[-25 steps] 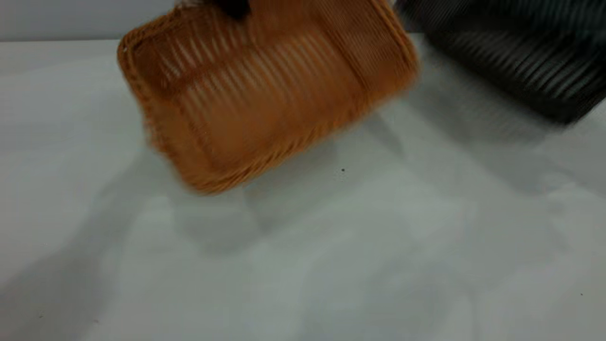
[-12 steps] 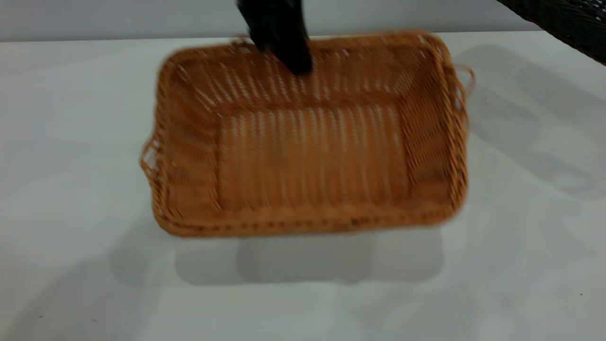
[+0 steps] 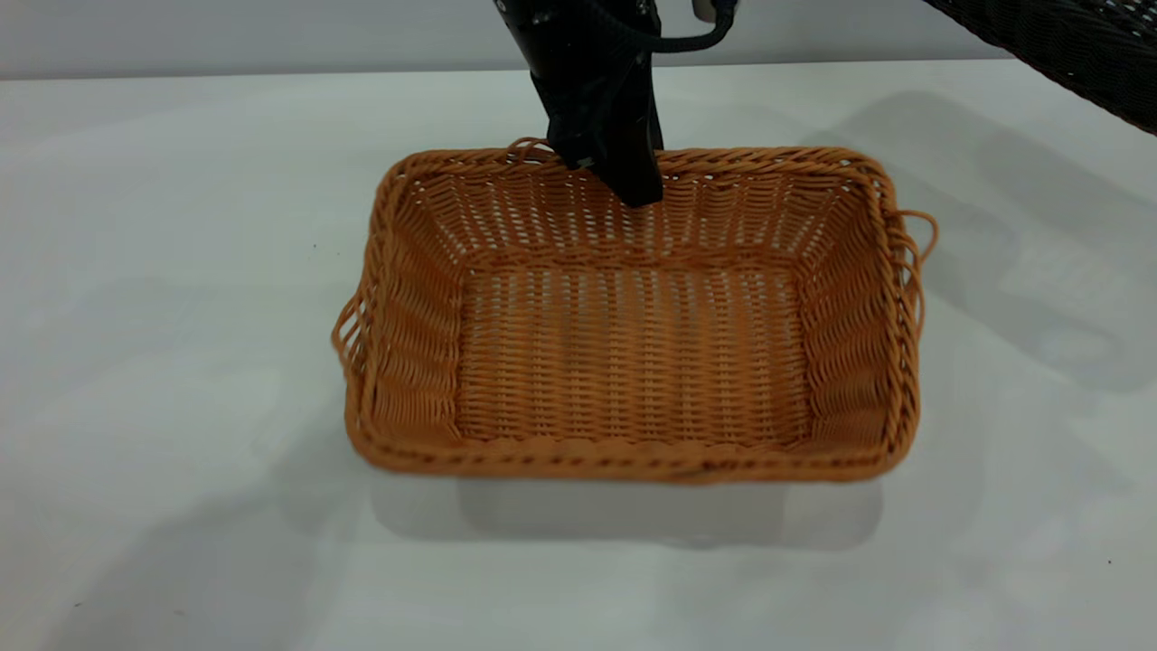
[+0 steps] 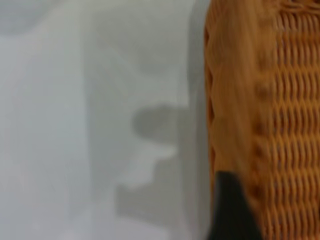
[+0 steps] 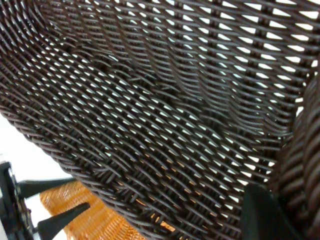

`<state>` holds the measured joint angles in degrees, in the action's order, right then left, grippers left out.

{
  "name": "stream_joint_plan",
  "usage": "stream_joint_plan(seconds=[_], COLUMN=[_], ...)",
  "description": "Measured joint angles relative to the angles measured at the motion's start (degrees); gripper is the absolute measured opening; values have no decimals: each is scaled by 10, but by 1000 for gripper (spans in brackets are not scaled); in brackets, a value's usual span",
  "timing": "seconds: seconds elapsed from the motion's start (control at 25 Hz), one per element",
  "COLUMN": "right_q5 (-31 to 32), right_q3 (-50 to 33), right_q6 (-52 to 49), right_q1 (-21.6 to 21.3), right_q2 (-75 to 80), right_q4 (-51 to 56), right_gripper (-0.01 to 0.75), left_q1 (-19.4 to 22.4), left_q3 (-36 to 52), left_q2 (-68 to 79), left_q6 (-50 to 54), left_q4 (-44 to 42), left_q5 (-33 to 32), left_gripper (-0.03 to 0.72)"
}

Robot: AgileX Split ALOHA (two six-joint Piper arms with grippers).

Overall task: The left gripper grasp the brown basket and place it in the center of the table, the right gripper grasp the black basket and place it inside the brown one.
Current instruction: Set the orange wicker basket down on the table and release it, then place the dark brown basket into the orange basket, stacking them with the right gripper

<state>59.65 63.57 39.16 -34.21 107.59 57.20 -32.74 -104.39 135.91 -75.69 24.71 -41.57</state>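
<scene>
The brown basket (image 3: 633,334) has swung down from a blurred tilt and is still tipped toward the camera at mid-table (image 3: 163,271), long axis running left to right, the left gripper (image 3: 607,154) opening at its far rim. Up at the right corner hangs the black basket (image 3: 1067,41), lifted and well off to the right of its target. The left wrist view shows one dark fingertip (image 4: 231,207) against tan weave. The right wrist view fills with black wicker (image 5: 165,105), pinched in the right gripper (image 5: 272,210), orange peeking beneath.
</scene>
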Motion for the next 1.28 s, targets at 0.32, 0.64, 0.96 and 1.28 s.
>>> stream_joint_plan(seconds=[0.32,0.64,0.96,1.28], right_q5=[5,6,-5,-40], right_q3=[0,0,0,5], right_q6=[19,-32,-39,-4], right_q1=[85,227,357,372], right_q2=[-17,-17,11,84], right_q4=[2,-100,-103,-103], right_gripper=[85,85,85,85], left_q1=[28,152,207,207], left_q3=[0,0,0,0], left_q2=[-59,-161,-171,-171], left_q6=[169,319,334,335], left_q4=[1,1,12,28], left_q5=[16,-97,-106,-108], left_gripper=[518,519,519,519])
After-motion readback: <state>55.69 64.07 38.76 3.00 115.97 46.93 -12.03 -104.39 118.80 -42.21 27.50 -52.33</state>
